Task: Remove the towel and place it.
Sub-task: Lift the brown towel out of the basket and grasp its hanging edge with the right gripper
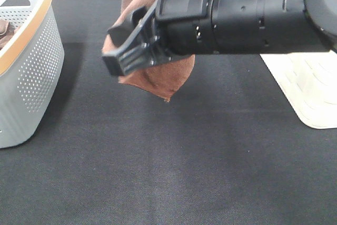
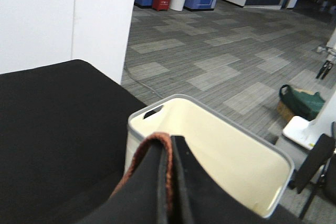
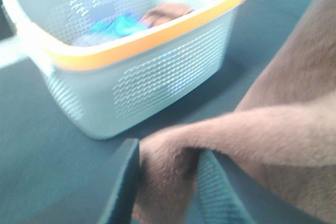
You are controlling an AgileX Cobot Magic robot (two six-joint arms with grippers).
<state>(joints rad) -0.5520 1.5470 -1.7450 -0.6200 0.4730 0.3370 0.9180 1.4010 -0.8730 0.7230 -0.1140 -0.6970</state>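
The towel (image 1: 158, 80), a reddish-brown cloth, hangs above the black table in the exterior high view, and its upper part runs out of the top of the frame. My right gripper (image 1: 126, 51) reaches in from the right and is shut on a fold of it. In the right wrist view the towel (image 3: 273, 135) bulges between the two fingers of the right gripper (image 3: 168, 179). In the left wrist view my left gripper (image 2: 169, 142) is shut, with a thin reddish edge of the towel (image 2: 152, 148) pinched between its fingers. The left gripper is hidden in the exterior view.
A grey perforated basket (image 1: 31, 67) with an orange rim stands at the table's left and holds blue and brown cloths (image 3: 118, 24). A white bin stands at the right. Beyond the left gripper, the same open bin (image 2: 220, 145) with a cream inside stands on the table.
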